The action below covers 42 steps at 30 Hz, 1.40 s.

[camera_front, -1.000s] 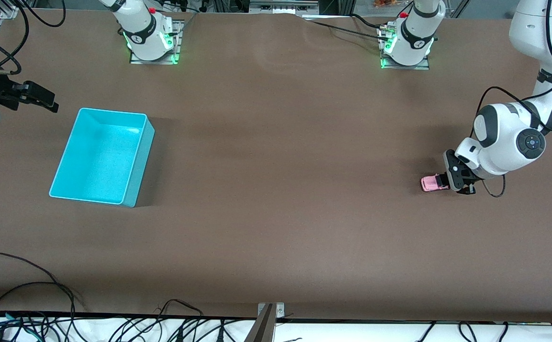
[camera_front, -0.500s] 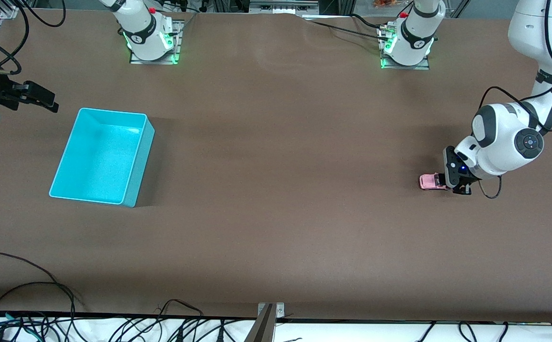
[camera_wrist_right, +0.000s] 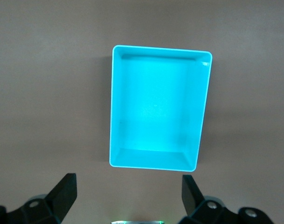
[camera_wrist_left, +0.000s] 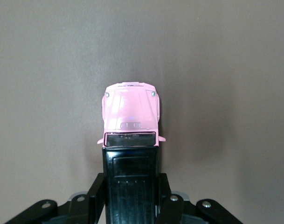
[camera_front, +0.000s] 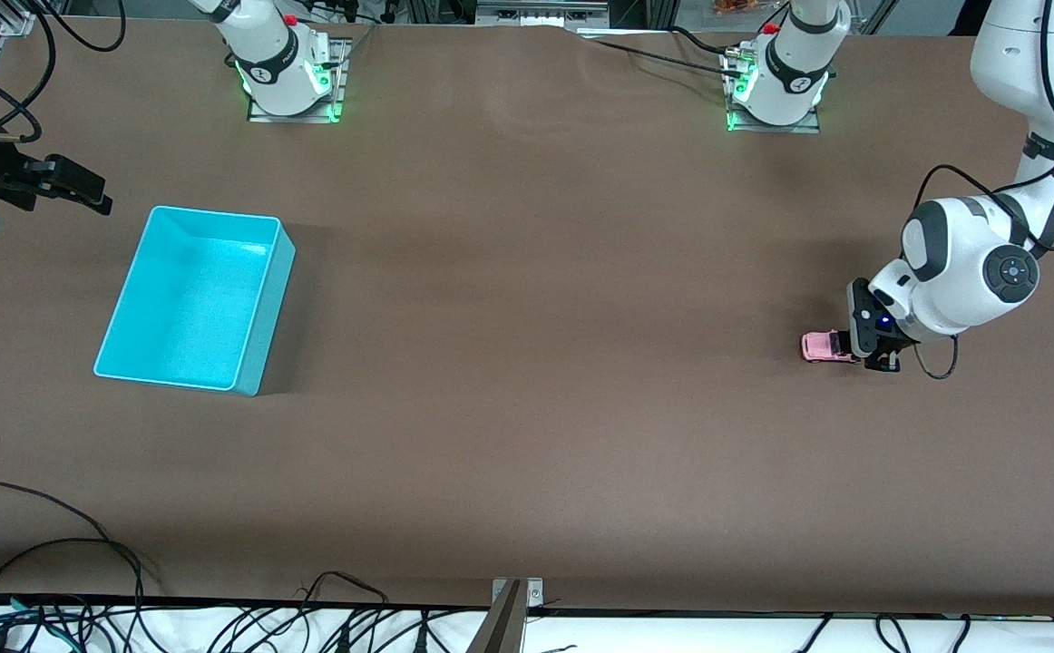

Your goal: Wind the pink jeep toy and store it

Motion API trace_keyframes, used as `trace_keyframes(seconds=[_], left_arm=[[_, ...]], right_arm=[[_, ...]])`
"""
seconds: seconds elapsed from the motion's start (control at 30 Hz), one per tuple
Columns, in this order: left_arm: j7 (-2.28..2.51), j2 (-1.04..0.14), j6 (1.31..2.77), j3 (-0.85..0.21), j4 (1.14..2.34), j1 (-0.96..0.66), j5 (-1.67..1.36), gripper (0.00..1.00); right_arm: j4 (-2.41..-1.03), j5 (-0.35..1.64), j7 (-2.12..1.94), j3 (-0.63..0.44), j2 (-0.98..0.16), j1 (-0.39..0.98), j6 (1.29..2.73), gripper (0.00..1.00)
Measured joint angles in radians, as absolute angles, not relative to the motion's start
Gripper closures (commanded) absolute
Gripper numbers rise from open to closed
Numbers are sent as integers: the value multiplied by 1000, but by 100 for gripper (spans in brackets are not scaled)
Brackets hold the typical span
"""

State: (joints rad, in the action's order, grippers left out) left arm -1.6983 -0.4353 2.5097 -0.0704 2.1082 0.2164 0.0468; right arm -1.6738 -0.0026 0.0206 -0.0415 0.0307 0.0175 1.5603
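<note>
Front view shows the pink jeep toy (camera_front: 822, 346) sitting on the brown table (camera_front: 527, 363) toward the left arm's end. The left gripper (camera_front: 853, 346) is down at the table, its fingers clamped on the toy's rear half. From the left wrist view, the two black fingers (camera_wrist_left: 96, 193) press against the sides of the black roof (camera_wrist_left: 131, 179), and the pink hood (camera_wrist_left: 130, 109) sticks out past them. A turquoise bin (camera_front: 196, 299) stands well apart from the toy, toward the right arm's end of the table, with nothing inside. The right gripper (camera_wrist_right: 128, 191) waits over the table beside the bin, its fingers spread wide and holding nothing.
</note>
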Motion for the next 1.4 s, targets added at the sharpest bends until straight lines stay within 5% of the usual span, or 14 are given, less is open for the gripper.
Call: trace_keyframes(seconds=[0.97, 1.03, 1.07, 1.13, 1.17, 1.4], left_arm=[[-2027, -531, 2516, -74, 1957, 540, 47, 85], [-2029, -533, 2515, -77, 1954, 546, 47, 74], [-2030, -533, 2515, -78, 1954, 547, 47, 61], [-2030, -533, 2514, -78, 1954, 547, 47, 12], [-2030, -533, 2514, -78, 1954, 547, 47, 0], [-2030, -585, 2510, -80, 1954, 547, 47, 0]], right_arm=[[-1674, -3, 21, -41, 31, 17, 1560, 0], [-1674, -3, 21, -41, 31, 17, 1560, 0], [-1674, -3, 21, -41, 31, 17, 1560, 0], [-1674, -3, 21, -41, 31, 17, 1560, 0], [-1674, -3, 21, -41, 31, 17, 1560, 0], [-1674, -3, 21, -40, 31, 17, 1560, 0]])
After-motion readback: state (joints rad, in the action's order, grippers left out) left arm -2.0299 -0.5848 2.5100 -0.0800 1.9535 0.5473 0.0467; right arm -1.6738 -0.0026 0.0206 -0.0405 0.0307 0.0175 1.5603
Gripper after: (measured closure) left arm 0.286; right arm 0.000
